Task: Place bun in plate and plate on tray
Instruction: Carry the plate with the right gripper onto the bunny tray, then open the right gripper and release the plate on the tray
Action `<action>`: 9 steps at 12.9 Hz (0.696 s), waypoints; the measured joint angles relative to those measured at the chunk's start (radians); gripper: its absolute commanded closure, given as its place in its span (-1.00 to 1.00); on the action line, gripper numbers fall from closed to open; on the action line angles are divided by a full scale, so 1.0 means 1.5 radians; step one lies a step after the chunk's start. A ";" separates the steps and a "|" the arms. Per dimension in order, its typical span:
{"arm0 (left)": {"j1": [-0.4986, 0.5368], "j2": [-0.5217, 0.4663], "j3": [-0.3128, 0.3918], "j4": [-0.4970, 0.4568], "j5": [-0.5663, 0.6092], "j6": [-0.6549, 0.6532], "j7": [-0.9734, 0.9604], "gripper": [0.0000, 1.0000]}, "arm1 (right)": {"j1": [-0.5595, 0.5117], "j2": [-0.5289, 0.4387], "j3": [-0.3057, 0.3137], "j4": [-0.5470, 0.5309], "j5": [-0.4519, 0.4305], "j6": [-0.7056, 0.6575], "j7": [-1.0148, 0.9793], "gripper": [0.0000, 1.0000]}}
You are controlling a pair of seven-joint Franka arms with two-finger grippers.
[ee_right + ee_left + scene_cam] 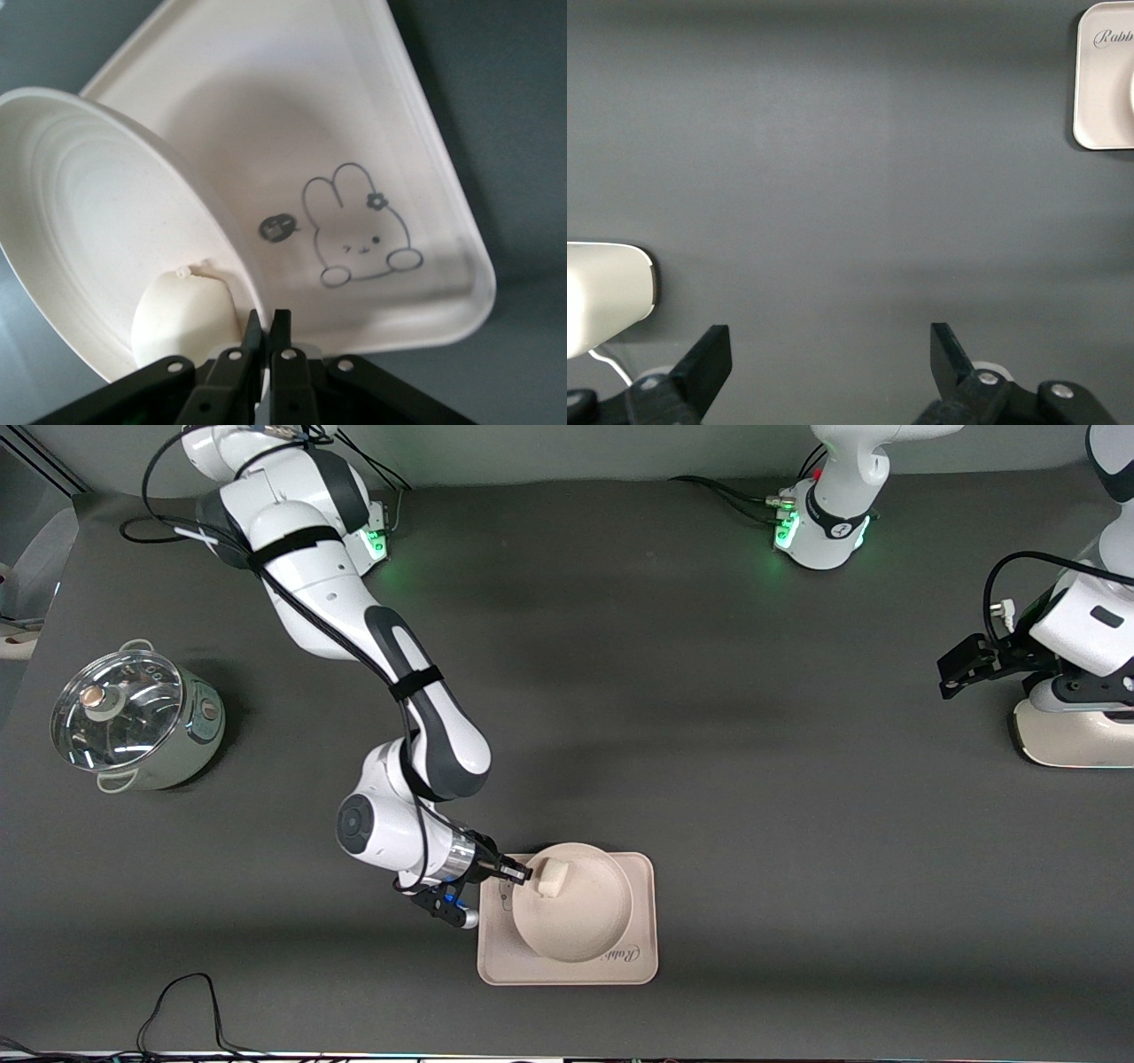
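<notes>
The cream-white rectangular tray (642, 957) lies near the front camera. The round plate (576, 912) is over it, tilted, its gripped edge raised. The off-white bun (554, 877) lies in the plate beside the gripped rim. My right gripper (523, 874) is shut on that rim. The right wrist view shows the gripper (267, 323), the plate (89, 221), the bun (182, 314) and the tray (354, 115) with its small animal drawing. My left gripper (950, 680) waits open and empty over the table at the left arm's end (831, 350). The left wrist view shows a tray corner (1103, 97).
A cream-white electric pot with a glass lid (133, 722) stands at the right arm's end of the table. A cream-white rounded object (1072, 735) sits beneath the left arm and shows in the left wrist view (607, 292). A black cable (186, 1001) loops at the front edge.
</notes>
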 measured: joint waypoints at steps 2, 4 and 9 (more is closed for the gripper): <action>0.000 0.000 0.000 0.000 0.000 0.000 0.000 -1.00 | -0.001 0.018 0.000 0.006 0.002 0.004 0.001 1.00; 0.000 0.000 0.000 0.000 0.000 0.000 0.000 -1.00 | -0.003 0.026 0.000 0.010 0.006 0.007 0.001 1.00; 0.001 0.003 0.002 0.000 0.000 0.000 0.000 -1.00 | -0.005 0.027 0.000 0.011 0.009 0.007 0.002 -1.00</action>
